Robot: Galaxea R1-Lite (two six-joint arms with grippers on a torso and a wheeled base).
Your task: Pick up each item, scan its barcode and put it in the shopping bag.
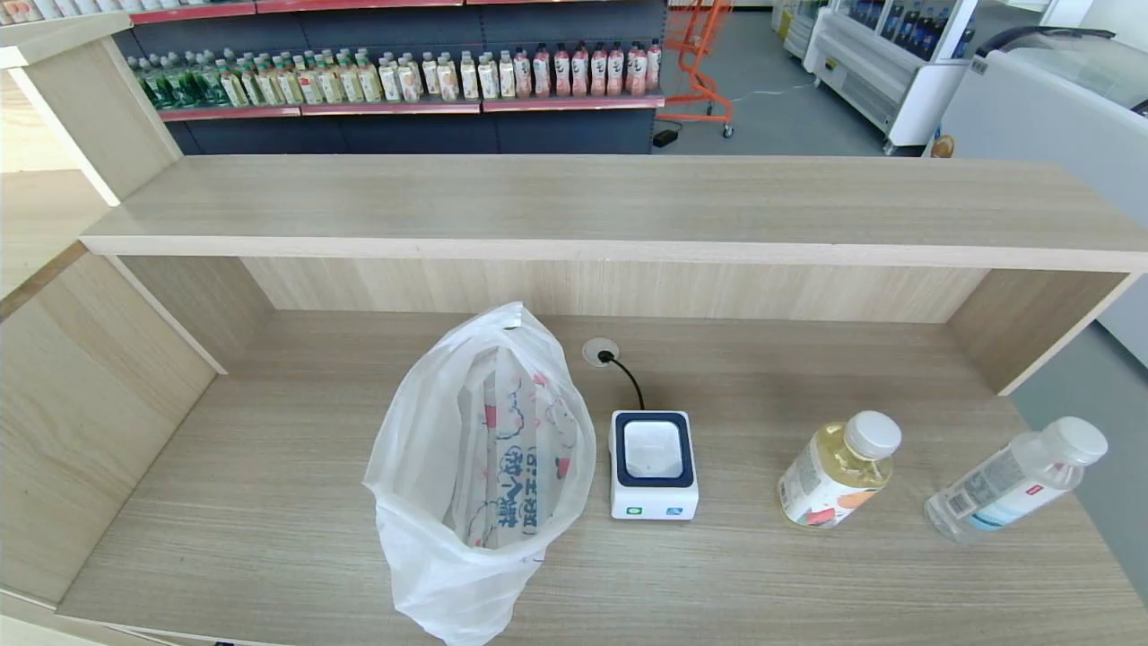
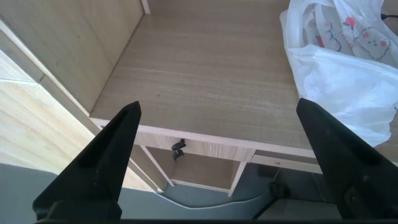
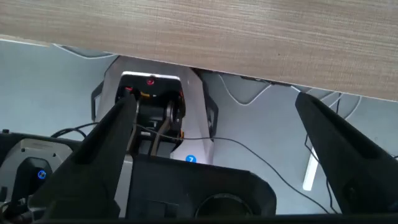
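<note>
Two bottles stand upright at the right of the counter (image 1: 269, 538). The yellow drink bottle (image 1: 839, 471) is stubby and rounded, clear plastic over pale yellow liquid, with a white screw cap and a label wrapped round it. Further right, near the counter's right edge, the clear water bottle (image 1: 1013, 480) is slimmer, see-through, white-capped, with a white label. The two are apart, not touching.

Left of the yellow bottle sits the scanner (image 1: 654, 465), a small white box with rounded corners and a dark blue frame round a pale glass window; its black cable (image 1: 628, 377) runs to a round hole at the far side of the counter. Just beside the scanner, on its left, the shopping bag (image 1: 480, 475) stands open, thin crinkled translucent white plastic, with a print in pink and blue on it.

Both pincers hang back off the counter's near edge, well apart from the bottles. The left pincer (image 2: 217, 106) is at the near left, its dark tapered fingers (image 2: 118, 155) spread wide with nothing between them, the bag (image 2: 348, 68) to its right. The right pincer (image 3: 216, 98) is likewise spread and empty, just off the wood-grain edge.

The counter is light wood-grain laminate with a raised shelf (image 1: 628, 202) along its far side
</note>
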